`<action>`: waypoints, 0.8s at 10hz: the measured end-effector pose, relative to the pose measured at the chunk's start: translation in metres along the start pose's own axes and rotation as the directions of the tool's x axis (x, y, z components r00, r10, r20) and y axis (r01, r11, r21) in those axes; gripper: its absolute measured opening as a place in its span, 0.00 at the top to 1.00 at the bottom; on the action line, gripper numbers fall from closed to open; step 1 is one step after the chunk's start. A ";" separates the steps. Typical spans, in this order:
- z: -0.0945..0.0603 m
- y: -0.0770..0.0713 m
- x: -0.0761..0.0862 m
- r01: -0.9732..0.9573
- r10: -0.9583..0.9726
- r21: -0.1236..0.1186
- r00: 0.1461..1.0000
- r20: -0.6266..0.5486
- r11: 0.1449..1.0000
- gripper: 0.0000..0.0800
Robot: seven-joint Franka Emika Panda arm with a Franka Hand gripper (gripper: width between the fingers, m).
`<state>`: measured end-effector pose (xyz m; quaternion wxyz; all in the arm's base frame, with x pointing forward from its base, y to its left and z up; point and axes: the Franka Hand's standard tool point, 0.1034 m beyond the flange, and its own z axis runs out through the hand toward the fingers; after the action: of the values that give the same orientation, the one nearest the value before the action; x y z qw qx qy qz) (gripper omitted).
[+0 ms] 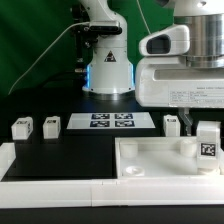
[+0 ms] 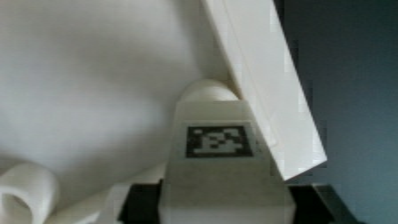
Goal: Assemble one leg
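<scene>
My gripper [image 1: 203, 128] is at the exterior view's right, shut on a leg [image 1: 208, 143], a small white block with a black-and-white tag facing the camera. It holds the leg upright at the right side of the large flat white square part [image 1: 150, 160], over or on it; contact cannot be told. In the wrist view the leg [image 2: 219, 150] fills the middle between the dark finger pads [image 2: 146, 200] of my gripper [image 2: 219, 208], with the square part's edge [image 2: 258, 80] running beside it. Three more legs stand behind: two on the left [image 1: 20, 128] [image 1: 50, 126], one near my gripper [image 1: 172, 124].
The marker board [image 1: 112, 122] lies at the back middle of the black table, in front of the robot base [image 1: 108, 70]. A white raised border [image 1: 50, 170] runs along the table's front and left.
</scene>
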<state>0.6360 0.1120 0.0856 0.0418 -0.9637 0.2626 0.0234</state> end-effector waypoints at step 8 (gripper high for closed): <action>0.001 0.001 -0.001 -0.660 0.660 -0.002 0.751 0.001 0.751 0.63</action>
<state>0.6349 0.1119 0.0845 0.0306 -0.8091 0.5856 0.0377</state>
